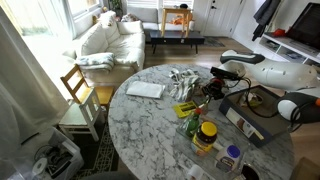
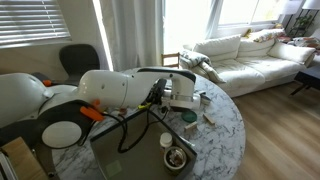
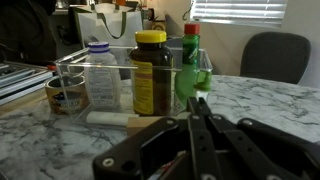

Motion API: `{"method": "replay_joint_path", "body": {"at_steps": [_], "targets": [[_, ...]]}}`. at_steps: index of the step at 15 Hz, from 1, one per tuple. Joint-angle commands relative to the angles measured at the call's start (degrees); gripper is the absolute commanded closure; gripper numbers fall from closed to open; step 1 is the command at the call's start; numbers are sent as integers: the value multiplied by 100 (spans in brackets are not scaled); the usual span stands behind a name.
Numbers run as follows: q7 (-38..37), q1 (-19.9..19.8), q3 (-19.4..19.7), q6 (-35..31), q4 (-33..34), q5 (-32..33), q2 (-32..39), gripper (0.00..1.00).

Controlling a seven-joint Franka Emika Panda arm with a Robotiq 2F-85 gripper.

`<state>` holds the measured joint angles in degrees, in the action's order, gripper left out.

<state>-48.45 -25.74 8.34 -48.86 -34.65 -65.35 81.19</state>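
One marble table (image 1: 140,125) carries one clear bin (image 3: 112,58) holding three upright bottles: amber bottle (image 3: 151,75), green bottle (image 3: 190,62), white bottle (image 3: 101,78), with one small tin (image 3: 65,96) by the white, while one gripper (image 3: 197,105), jaws clenched empty, hovers just before the green bottle.

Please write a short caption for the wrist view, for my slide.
Shut hand above a marble table, facing an amber bottle, a green bottle and a white bottle.
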Motion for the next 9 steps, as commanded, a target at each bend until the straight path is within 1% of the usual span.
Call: {"method": "replay_joint_path", "body": {"at_steps": [1, 9], "targets": [[-169, -47, 59, 173, 405, 138, 244, 100], [-447, -5, 224, 146, 528, 382, 307, 100]]}}
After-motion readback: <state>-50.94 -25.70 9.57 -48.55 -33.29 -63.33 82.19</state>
